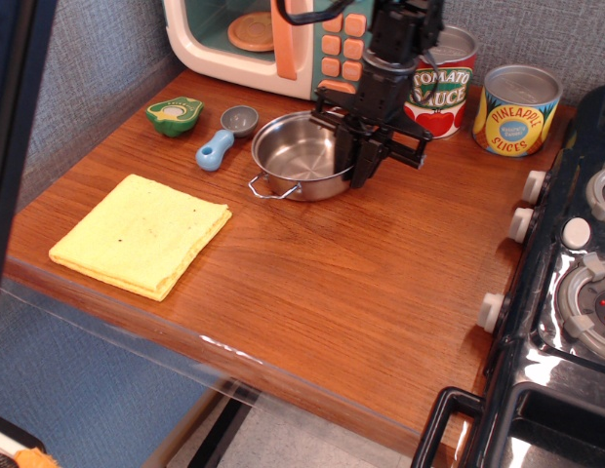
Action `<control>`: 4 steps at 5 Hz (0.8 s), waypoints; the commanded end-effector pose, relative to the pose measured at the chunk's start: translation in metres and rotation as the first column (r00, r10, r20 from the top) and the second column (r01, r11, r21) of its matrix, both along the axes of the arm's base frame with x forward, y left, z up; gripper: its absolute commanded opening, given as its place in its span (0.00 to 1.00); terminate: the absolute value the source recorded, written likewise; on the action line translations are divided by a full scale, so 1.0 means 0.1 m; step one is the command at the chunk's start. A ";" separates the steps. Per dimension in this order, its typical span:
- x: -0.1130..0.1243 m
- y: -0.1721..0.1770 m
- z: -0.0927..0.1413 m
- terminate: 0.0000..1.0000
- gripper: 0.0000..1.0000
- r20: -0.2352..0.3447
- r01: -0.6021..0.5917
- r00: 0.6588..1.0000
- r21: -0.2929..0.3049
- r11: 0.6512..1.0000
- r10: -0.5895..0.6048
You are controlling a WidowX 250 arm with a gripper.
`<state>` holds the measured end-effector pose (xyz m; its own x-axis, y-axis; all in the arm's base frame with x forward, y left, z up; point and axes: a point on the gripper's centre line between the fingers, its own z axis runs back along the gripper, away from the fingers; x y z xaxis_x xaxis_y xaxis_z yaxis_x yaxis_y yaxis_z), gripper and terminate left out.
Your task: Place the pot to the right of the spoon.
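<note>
The shiny steel pot (298,156) with a thin wire loop handle stands on the wooden counter just right of the spoon (225,136), which has a light-blue handle and grey bowl. My black gripper (358,146) is at the pot's right rim, shut on that rim. The pot's right handle is hidden behind the gripper.
A green toy (175,113) lies left of the spoon. A yellow cloth (140,234) lies front left. A toy microwave (283,39) stands at the back. A tomato sauce can (439,83) and a pineapple can (517,109) stand back right. A black stove (566,292) borders the counter's right edge.
</note>
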<state>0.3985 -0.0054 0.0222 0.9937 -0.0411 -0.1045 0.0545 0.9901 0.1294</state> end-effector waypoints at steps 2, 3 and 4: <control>-0.25 0.26 1.09 0.00 1.00 0.299 0.115 0.952 -0.132 0.985 -0.071; -0.47 0.47 1.06 0.00 1.00 0.250 0.104 0.966 -0.110 0.989 -0.073; -0.62 0.61 0.99 0.00 1.00 0.228 0.104 0.970 -0.084 0.991 -0.082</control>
<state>0.3373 0.0500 0.0998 0.9889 -0.1347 0.0622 0.1332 0.9907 0.0279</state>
